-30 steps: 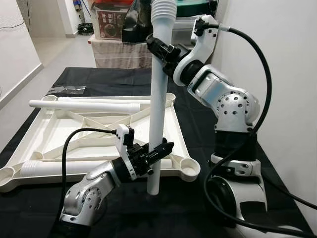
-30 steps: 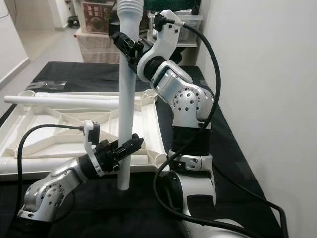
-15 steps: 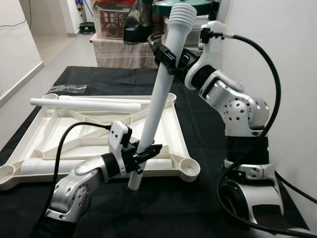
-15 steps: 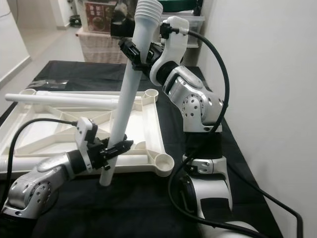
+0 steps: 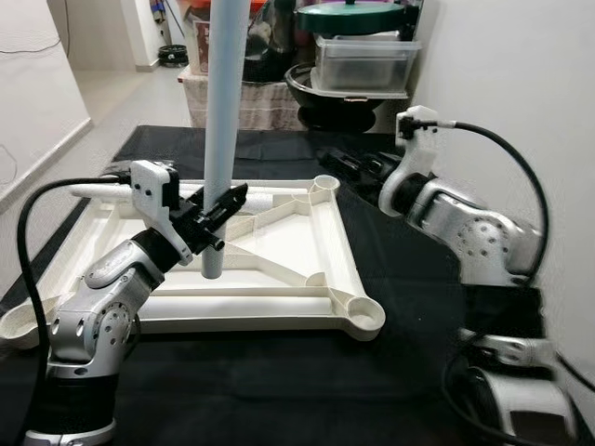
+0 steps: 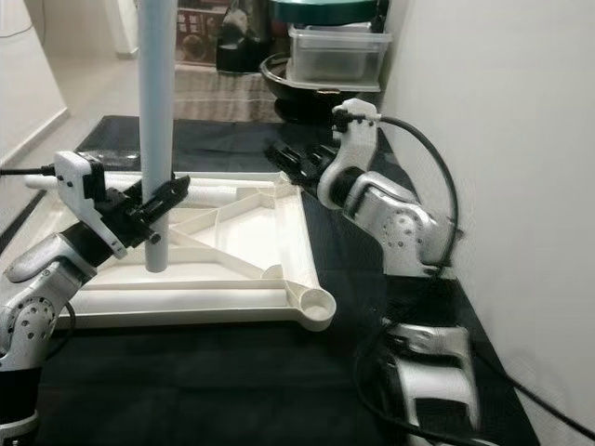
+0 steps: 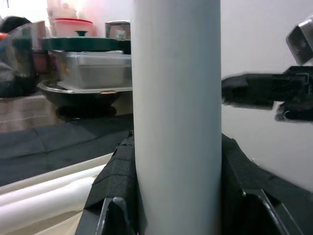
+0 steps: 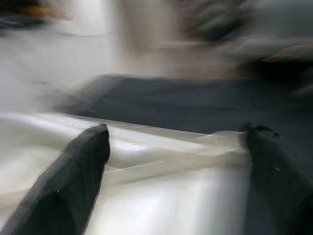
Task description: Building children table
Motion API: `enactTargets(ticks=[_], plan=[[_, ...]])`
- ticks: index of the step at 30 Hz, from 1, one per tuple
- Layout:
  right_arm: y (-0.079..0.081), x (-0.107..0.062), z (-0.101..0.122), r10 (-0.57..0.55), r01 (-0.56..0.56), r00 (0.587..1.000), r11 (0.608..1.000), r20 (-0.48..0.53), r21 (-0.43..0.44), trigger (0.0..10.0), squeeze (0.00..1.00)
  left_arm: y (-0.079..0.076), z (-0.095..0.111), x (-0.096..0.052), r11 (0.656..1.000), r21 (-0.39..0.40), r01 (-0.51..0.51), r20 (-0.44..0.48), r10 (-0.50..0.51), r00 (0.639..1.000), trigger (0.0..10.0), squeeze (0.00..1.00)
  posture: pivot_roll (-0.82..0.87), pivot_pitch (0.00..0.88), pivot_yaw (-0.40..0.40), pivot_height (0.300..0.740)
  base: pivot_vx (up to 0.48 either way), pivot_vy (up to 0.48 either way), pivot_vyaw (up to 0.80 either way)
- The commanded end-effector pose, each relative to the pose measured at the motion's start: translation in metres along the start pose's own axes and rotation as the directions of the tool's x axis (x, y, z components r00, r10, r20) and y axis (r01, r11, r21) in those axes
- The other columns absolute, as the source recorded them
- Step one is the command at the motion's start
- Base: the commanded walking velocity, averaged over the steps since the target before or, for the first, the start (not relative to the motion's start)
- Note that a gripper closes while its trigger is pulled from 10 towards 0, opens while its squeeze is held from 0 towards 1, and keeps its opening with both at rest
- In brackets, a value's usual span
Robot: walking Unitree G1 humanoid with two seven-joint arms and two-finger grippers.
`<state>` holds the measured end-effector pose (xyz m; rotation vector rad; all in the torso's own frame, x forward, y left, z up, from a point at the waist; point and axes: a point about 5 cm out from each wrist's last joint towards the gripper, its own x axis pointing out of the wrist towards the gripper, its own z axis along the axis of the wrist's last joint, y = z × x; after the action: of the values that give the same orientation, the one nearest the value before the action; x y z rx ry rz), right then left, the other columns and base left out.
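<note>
The white table top (image 5: 270,321) lies upside down on the black cloth, with round sockets at its corners. My left gripper (image 5: 221,206) is shut on a white table leg (image 5: 221,111) and holds it upright over the top's left half. The leg's lower end (image 5: 212,269) hangs in the air, well above the ribbed panel. The left wrist view shows the leg (image 7: 176,122) clamped between the black pads. My right gripper (image 5: 337,163) is open and holds nothing, hovering near the far right corner socket (image 5: 325,183). A second leg (image 6: 218,193) lies along the far rim.
A white wall runs close along the right side. Behind the table stand a black bowl (image 5: 307,93) and a clear box with a green lid (image 5: 363,56). Bare black cloth (image 5: 279,390) stretches in front of the table top. Open floor lies to the left.
My right gripper let go of the leg's upper part and dropped toward the far right corner. My left gripper carried the leg from the near edge to upright over the top's left half.
</note>
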<state>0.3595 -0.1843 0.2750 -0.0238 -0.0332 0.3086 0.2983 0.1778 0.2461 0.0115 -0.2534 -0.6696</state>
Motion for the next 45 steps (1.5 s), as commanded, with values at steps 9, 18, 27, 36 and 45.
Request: enactTargets(ticks=[9, 18, 27, 36, 45], plan=[[0.025, -0.010, 0.048, 0.252, 0.157, 0.938, 0.309, 0.240, -0.938, 10.0, 0.00, 0.060, 0.005, -0.021, 0.899, 0.422, 0.120, -0.440, 0.087, 0.894, 10.0, 0.00, 0.01, 0.000, -0.041, 0.740, 0.000, 0.000, 0.00], [0.053, -0.010, 0.018, 0.432, 0.015, 0.897, 0.181, 0.093, -0.983, 10.0, 0.00, 0.083, 0.019, -0.014, 0.826, 0.515, 0.230, -0.563, 0.123, 0.818, 10.0, 0.00, 0.01, 0.000, -0.025, 0.740, 0.000, 0.000, 0.00], [0.061, 0.000, 0.011, 0.453, 0.031, 0.889, 0.081, 0.064, -0.996, 10.0, 0.00, 0.070, -0.008, 0.002, 0.827, 0.409, 0.384, -0.690, 0.005, 0.724, 10.0, 0.00, 0.00, 0.000, -0.006, 0.740, 0.000, 0.000, 0.00], [0.067, 0.013, -0.011, 0.450, -0.081, 0.890, 0.000, -0.073, -0.997, 10.0, 0.00, 0.044, -0.013, 0.035, 0.760, 0.363, 0.539, -0.702, -0.157, 0.694, 10.0, 0.00, 0.00, 0.000, -0.012, 0.740, 0.000, 0.000, 0.00], [0.069, 0.014, -0.025, 0.445, -0.164, 0.877, -0.074, -0.180, -0.984, 10.0, 0.00, 0.041, -0.004, 0.043, 0.687, 0.395, 0.610, -0.726, -0.174, 0.666, 10.0, 0.00, 0.00, 0.000, -0.011, 0.740, 0.000, 0.000, 0.00]])
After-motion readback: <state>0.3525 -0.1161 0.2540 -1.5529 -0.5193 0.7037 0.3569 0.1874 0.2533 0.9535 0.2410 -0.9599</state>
